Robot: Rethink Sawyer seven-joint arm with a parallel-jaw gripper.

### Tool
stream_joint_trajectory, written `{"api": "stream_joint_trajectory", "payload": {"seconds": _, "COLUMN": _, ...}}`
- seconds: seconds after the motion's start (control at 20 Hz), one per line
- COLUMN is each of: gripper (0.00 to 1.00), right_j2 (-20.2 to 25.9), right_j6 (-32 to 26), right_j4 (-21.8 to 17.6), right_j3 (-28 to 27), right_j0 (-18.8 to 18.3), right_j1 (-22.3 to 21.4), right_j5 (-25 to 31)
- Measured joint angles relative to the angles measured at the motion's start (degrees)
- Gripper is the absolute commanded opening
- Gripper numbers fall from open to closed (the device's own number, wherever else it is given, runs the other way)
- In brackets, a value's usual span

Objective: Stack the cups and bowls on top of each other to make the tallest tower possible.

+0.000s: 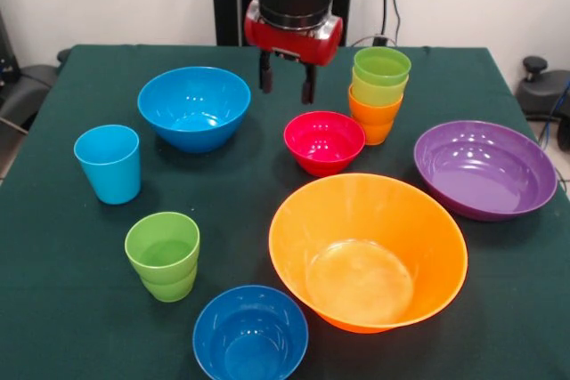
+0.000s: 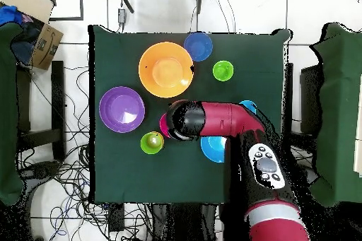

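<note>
Table has a dark green cloth, everything sits on it upright, mouths up. Sawyer arm comes in over the middle; in the overhead view it covers most of the red bowl and part of the far blue bowl. Front-view layout, biggest first: large orange bowl near, right of centre. Wide shallow purple bowl at the right edge, just right of and a bit beyond the orange one, not touching it. Blue bowl far left of centre. Second, smaller blue bowl at the near edge, just left of the orange bowl; can't tell if the rims touch. Small red bowl in the middle, beyond the orange bowl. Tower so far is three nested cups: orange cup lowest, yellow-green one in it, lime green on top; it stands just right of the red bowl, far side, no bowls on it. Light blue cup alone at the left. Lime green stepped cup alone near left, beyond the small blue bowl. Gripper hangs above the cloth between the far blue bowl and the tower, over the red bowl's left side, fingers apart, empty, touching nothing.
</note>
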Motion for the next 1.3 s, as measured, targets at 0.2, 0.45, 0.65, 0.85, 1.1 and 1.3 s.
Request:
{"api": "stream_joint_trajectory", "payload": {"seconds": 0.2, "gripper": 1.0, "right_j2": 2.82, "right_j6": 0.0, "right_j4": -2.01, "right_j3": 1.08, "right_j0": -2.24, "right_j1": 1.76, "right_j5": -1.03}}
{"api": "stream_joint_trajectory", "payload": {"seconds": 0.45, "gripper": 1.0, "right_j2": 5.67, "right_j6": 0.0, "right_j4": -3.99, "right_j3": 2.41, "right_j0": -3.31, "right_j1": 3.18, "right_j5": -1.79}}
{"api": "stream_joint_trajectory", "payload": {"seconds": 0.65, "gripper": 1.0, "right_j2": 7.8, "right_j6": 0.0, "right_j4": -5.78, "right_j3": 3.29, "right_j0": -3.34, "right_j1": 4.27, "right_j5": -2.51}}
{"api": "stream_joint_trajectory", "payload": {"seconds": 0.85, "gripper": 1.0, "right_j2": 9.16, "right_j6": 0.0, "right_j4": -7.85, "right_j3": 3.62, "right_j0": -3.26, "right_j1": 5.25, "right_j5": -3.19}}
{"api": "stream_joint_trajectory", "payload": {"seconds": 1.1, "gripper": 1.0, "right_j2": 9.42, "right_j6": 0.0, "right_j4": -10.91, "right_j3": 3.62, "right_j0": -3.14, "right_j1": 5.93, "right_j5": -4.46}}
{"api": "stream_joint_trajectory", "payload": {"seconds": 1.3, "gripper": 1.0, "right_j2": 9.43, "right_j6": 0.0, "right_j4": -12.12, "right_j3": 3.62, "right_j0": -3.14, "right_j1": 5.93, "right_j5": -4.88}}
